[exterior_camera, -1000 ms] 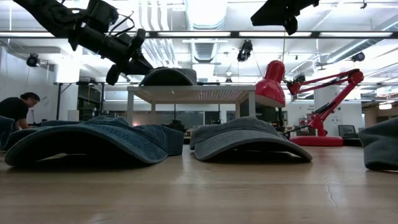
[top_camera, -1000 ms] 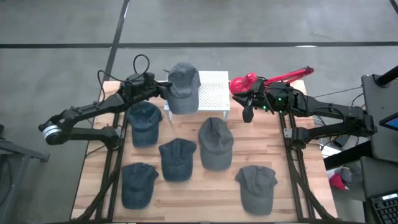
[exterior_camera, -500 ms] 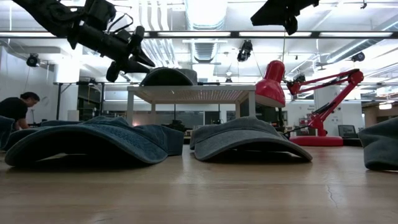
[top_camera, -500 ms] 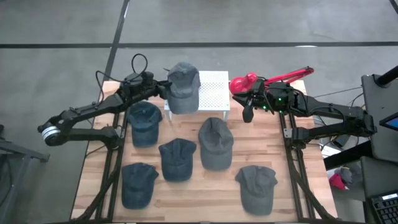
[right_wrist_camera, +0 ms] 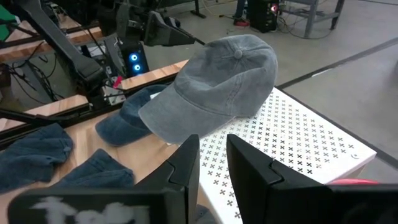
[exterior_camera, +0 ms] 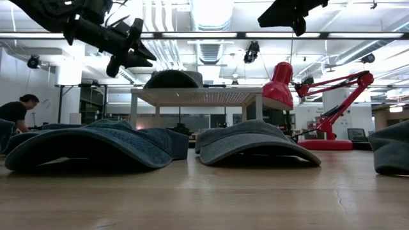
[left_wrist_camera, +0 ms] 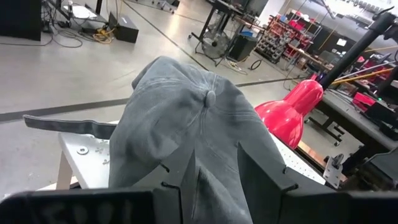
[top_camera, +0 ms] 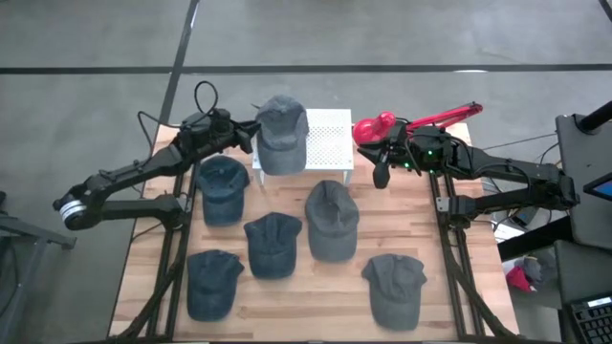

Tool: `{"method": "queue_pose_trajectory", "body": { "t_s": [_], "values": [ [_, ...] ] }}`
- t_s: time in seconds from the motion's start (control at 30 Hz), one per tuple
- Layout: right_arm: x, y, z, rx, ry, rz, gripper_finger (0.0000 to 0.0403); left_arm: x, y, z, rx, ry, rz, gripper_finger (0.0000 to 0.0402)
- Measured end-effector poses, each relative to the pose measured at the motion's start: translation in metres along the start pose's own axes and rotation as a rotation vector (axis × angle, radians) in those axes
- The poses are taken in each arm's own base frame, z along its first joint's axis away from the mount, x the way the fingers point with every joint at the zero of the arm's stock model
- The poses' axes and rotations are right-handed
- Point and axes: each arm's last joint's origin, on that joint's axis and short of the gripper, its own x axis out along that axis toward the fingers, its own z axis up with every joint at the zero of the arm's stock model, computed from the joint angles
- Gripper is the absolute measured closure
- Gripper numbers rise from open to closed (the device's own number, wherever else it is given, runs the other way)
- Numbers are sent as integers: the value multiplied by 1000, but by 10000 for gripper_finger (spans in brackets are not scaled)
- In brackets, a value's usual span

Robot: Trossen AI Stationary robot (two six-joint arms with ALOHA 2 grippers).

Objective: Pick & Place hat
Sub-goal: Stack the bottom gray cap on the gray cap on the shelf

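Note:
A grey cap [top_camera: 282,134] sits with its crown on the white perforated stand [top_camera: 330,143] at the table's far side, and its brim overhangs the stand's near edge [right_wrist_camera: 168,121]. My left gripper [top_camera: 251,132] is open, level with the cap's left side and a little above it [exterior_camera: 135,52]. The cap [left_wrist_camera: 186,118] shows beyond its fingers, and it touches nothing. My right gripper [top_camera: 381,172] hangs high to the right of the stand [exterior_camera: 295,22]. Its fingers stand a narrow gap apart [right_wrist_camera: 212,158] and hold nothing.
Several dark blue and grey caps [top_camera: 273,244] lie spread over the wooden table [top_camera: 459,287] on the near side of the stand. A red desk lamp [top_camera: 375,127] stands at the far right, beside my right gripper. A person [exterior_camera: 14,112] is in the room behind.
My left gripper has risen a little beside the cap on the stand. The cap has stayed where it was on the stand.

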Motion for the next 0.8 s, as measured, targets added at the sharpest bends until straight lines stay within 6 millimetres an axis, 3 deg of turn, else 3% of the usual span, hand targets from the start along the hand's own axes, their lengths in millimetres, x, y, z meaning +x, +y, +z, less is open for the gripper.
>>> {"method": "queue_pose_trajectory", "body": {
  "t_s": [0.17,0.43,0.8],
  "values": [
    [0,1,0,-1,7,22,330,-7,-2,5,13,-30,-14,289],
    [-1,6,-3,-5,58,214,343,-32,-14,17,23,-72,-166,289],
    [-9,33,-19,-24,198,350,330,-59,-31,5,20,61,-297,289]
  ]
}}
